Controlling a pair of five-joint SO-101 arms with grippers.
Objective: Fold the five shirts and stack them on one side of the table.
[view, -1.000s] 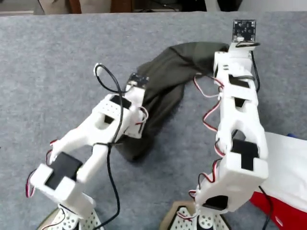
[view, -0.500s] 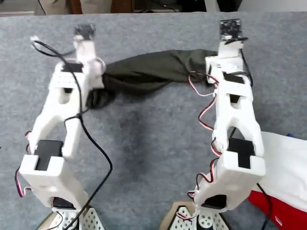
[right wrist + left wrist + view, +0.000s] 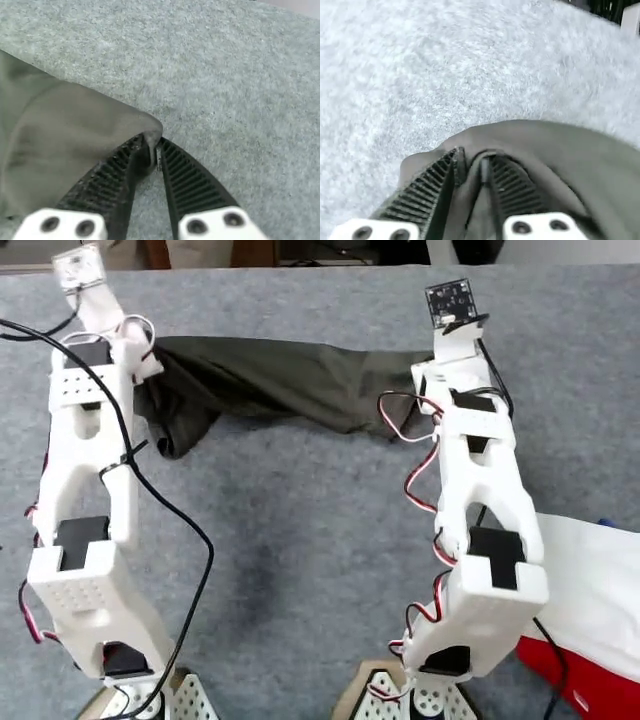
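Note:
A dark olive shirt [image 3: 280, 382] is stretched in a band across the far part of the grey table [image 3: 300, 540], held between both arms. My left gripper [image 3: 145, 348] is at the far left, shut on the shirt's left end, and a loose fold hangs below it. In the left wrist view the gripper [image 3: 473, 159] pinches a ridge of olive shirt [image 3: 555, 160]. My right gripper [image 3: 418, 390] holds the right end. The right wrist view shows the gripper [image 3: 153, 146] shut on a corner of the olive shirt [image 3: 65, 125] just above the table.
A white shirt [image 3: 600, 580] lies at the right edge of the table, with a red shirt [image 3: 565, 670] under it at the near right corner. The table's far edge [image 3: 300, 268] runs just behind the stretched shirt. Bare grey surface lies between the two arms.
The left arm swung from the centre to the far left corner, pulling the bunched olive shirt out into a long band. The right arm shifted slightly left, still gripping its end.

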